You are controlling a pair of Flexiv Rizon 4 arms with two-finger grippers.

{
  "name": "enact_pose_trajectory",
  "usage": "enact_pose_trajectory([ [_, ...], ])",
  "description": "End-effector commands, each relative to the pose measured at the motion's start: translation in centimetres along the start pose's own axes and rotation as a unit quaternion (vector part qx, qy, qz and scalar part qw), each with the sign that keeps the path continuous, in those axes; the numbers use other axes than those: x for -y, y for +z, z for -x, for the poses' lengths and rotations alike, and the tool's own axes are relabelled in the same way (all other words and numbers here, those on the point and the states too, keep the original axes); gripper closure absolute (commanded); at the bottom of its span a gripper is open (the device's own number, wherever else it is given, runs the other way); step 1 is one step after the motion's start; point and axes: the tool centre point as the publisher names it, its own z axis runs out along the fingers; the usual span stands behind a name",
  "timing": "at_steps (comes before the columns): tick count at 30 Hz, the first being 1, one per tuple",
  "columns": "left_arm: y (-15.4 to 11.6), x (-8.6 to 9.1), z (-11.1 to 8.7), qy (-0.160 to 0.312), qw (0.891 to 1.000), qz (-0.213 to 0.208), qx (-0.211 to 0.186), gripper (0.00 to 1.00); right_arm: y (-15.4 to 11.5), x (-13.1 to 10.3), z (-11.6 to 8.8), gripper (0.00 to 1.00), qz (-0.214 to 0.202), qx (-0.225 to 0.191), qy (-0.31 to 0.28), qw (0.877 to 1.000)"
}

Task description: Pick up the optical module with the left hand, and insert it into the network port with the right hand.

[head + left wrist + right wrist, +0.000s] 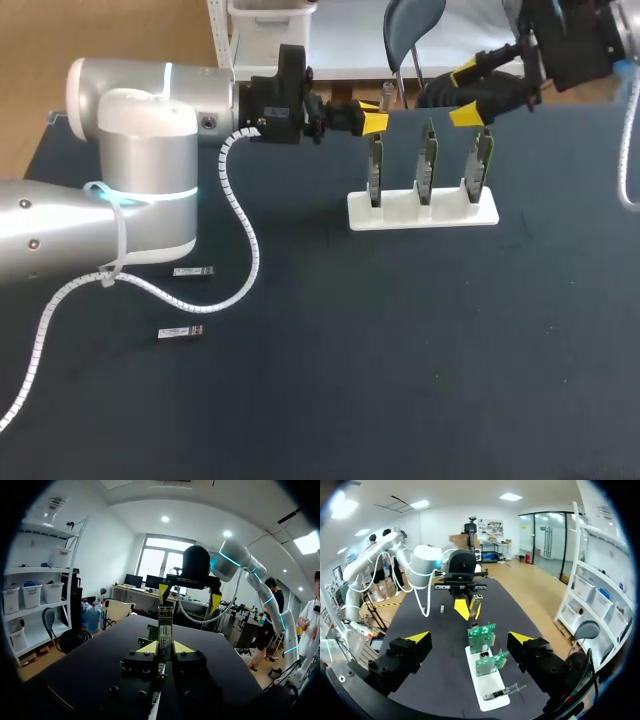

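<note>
Optical module [165,627] sits clamped between the yellow-tipped fingers of the left gripper [165,647], held clear of the table [400,350] at its far side, above and behind the left end of the white stand [420,212] carrying three port cards [428,160]. Its free end points up, and the right gripper's fingers stand wide apart facing it. This looks like a handover so the right arm can do the insertion. Two spare modules [192,271] lie at the near left.
</note>
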Motion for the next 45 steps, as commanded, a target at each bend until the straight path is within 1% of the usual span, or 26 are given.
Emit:
enact_pose_trajectory([
  [1,0.0,0.1,-0.1,0.001,1.0,0.002,0.002,1.0,0.9,0.9,0.4,0.0,0.227,0.01,0.006,0.974],
  [7,0.0,0.1,-0.1,0.001,1.0,0.002,0.002,1.0,1.8,0.6,0.7,0.0,0.223,0.013,0.015,0.975],
  [11,0.0,0.1,-0.1,0.001,1.0,0.002,0.002,1.0,2.3,0.0,1.0,0.0,0.206,0.013,0.008,0.978],
  [14,0.0,0.1,-0.1,0.001,1.0,0.002,0.002,1.0,2.6,-0.2,1.2,0.0,0.183,0.021,0.005,0.983],
  [16,0.0,0.1,-0.1,0.001,1.0,0.002,0.002,1.0,2.8,-0.1,1.3,0.0,0.152,0.025,0.002,0.988],
  [19,0.0,0.1,-0.1,0.001,1.0,0.002,0.002,1.0,3.1,0.0,1.6,0.0,0.12,0.027,-0.002,0.992],
  [22,0.0,0.1,-0.1,0.001,1.0,0.002,0.002,1.0,3.4,0.1,1.8,0.0,0.097,0.03,-0.003,0.995],
  [25,0.0,0.1,-0.1,0.001,1.0,0.002,0.002,1.0,3.7,0.2,1.9,0.0,0.084,0.033,-0.001,0.996],
  [33,0.0,0.1,-0.1,0.001,1.0,0.002,0.002,1.0,4.4,0.4,2.3,0.0,0.071,0.04,0.003,0.997],
  [45,0.0,0.1,-0.1,0.001,1.0,0.002,0.002,1.0,5.6,1.4,3.3,0.0,0.11,0.034,-0.006,0.993],
])
